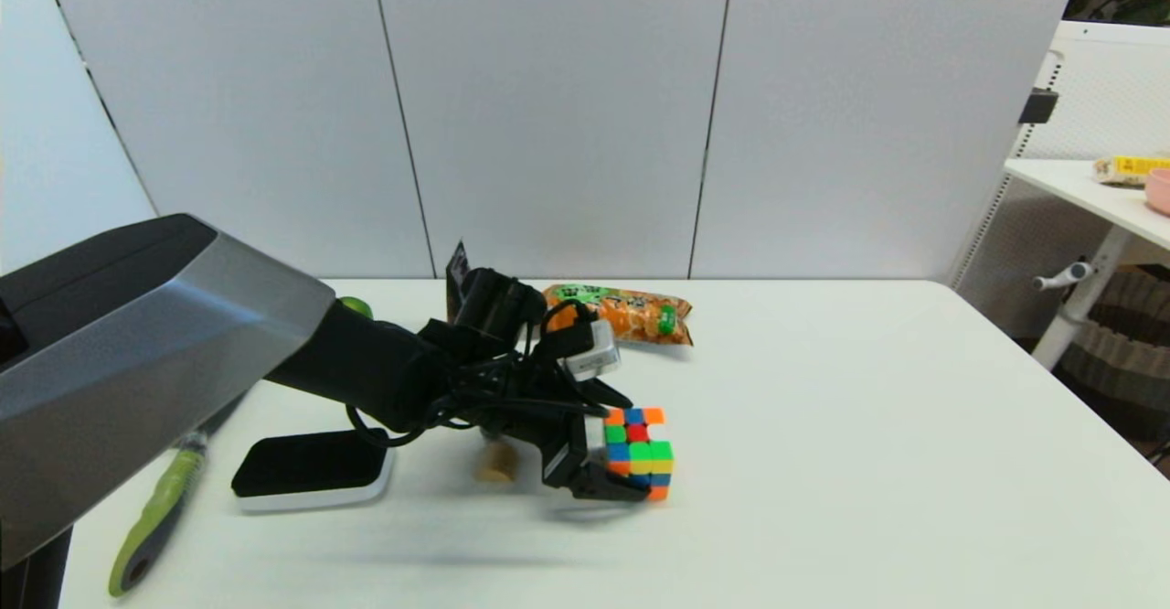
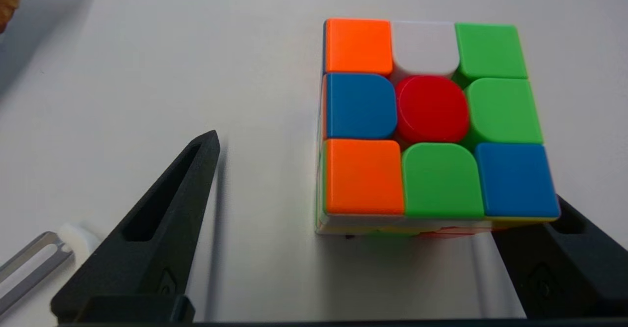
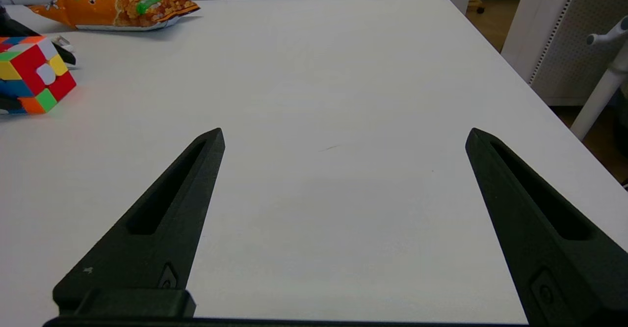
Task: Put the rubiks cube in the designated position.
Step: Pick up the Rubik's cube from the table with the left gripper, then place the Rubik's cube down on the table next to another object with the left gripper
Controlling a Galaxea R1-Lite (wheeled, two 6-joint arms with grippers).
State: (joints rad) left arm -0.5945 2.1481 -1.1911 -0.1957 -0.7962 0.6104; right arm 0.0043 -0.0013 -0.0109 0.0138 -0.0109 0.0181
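We are seeing cube (image 1: 638, 453) sitting on table (image 1: 868, 463), near middle, snack bag (image 1: 631, 313) lying farther back. Left tool (image 2: 373, 209) is reaching low around cube, fingers spread wide: one finger (image 2: 564, 263) touching cube's side, other standing apart, nothing gripped. Right tool (image 3: 343, 219) is hovering over bare table right of cube, well apart from it, fingers spread wide, holding nothing.

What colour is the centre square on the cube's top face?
Red, on the cube; the left wrist view shows it best.
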